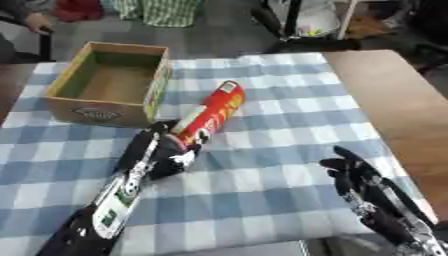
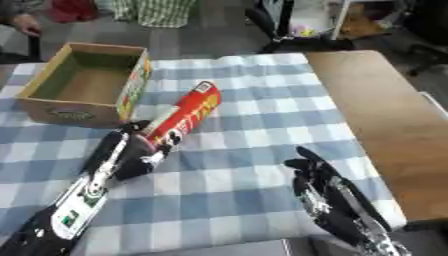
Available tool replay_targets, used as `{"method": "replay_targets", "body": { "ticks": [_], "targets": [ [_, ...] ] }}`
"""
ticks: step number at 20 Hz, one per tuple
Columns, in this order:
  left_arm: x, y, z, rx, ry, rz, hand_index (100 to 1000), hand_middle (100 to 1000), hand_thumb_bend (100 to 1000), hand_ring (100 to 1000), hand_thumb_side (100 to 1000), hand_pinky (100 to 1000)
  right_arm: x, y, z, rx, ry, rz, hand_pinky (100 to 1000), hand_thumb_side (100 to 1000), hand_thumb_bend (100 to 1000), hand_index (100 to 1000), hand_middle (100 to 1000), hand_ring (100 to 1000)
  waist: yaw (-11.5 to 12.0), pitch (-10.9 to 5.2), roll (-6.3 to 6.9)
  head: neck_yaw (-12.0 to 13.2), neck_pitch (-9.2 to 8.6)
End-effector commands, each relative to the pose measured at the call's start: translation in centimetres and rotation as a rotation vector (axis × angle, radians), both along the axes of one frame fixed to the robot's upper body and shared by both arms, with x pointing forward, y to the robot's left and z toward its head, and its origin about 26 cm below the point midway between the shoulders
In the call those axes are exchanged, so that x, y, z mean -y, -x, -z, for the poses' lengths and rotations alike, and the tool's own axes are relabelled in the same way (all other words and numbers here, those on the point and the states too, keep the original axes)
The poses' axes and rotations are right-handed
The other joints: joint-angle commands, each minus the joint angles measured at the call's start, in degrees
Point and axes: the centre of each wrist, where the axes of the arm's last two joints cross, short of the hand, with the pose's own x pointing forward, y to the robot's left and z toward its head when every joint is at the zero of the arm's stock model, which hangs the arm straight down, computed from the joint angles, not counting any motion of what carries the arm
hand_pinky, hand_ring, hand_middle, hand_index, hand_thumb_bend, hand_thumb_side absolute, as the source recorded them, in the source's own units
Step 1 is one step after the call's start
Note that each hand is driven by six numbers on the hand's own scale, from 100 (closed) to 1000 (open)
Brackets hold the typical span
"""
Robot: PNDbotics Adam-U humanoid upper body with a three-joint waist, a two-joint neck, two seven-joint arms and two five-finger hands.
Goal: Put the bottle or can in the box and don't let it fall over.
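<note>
While the left robot hand (image 1: 166, 152) curls around the red can (image 1: 210, 113), its label stays unreadable.

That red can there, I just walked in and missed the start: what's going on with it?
The left robot hand has its fingers curled round the lower end of the red can, which is tilted, its top leaning away toward the far right. The cardboard box sits open on the checked tablecloth just beyond the can, to its left, with nothing visible inside, so the can is not yet in. The right robot hand rests open near the lower right corner, holding nothing.
</note>
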Motion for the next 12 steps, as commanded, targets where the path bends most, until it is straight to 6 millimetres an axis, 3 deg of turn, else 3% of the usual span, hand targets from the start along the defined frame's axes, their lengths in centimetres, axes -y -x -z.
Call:
{"method": "replay_targets", "body": {
  "ticks": [1,4,7,12],
  "targets": [
    [0.02,0.18,1.23,-0.052,-0.044,0.004,901,746,368,888,589,780,-0.03,0.0,-0.57,0.02,0.001,-0.002,952,573,100,1000,810,944,-0.08,-0.9,-0.34,-0.05,-0.52],
    [0.07,0.18,1.52,-0.053,-0.075,0.001,897,728,323,874,544,766,-0.06,0.01,-0.52,0.018,0.003,-0.002,952,578,100,1000,809,944,-0.08,-0.87,-0.37,-0.07,-0.51],
    [-0.07,0.2,1.85,-0.051,-0.097,-0.003,870,667,220,836,409,723,-0.08,0.0,-0.51,0.017,0.004,-0.003,952,583,100,1000,810,944,-0.08,-0.86,-0.35,-0.17,-0.45],
    [-0.26,0.13,1.98,-0.029,-0.123,-0.007,816,557,100,750,277,629,-0.08,-0.01,-0.52,0.017,0.004,-0.003,952,588,100,1000,810,944,-0.06,-0.87,-0.34,-0.37,-0.43]
  ]
}}
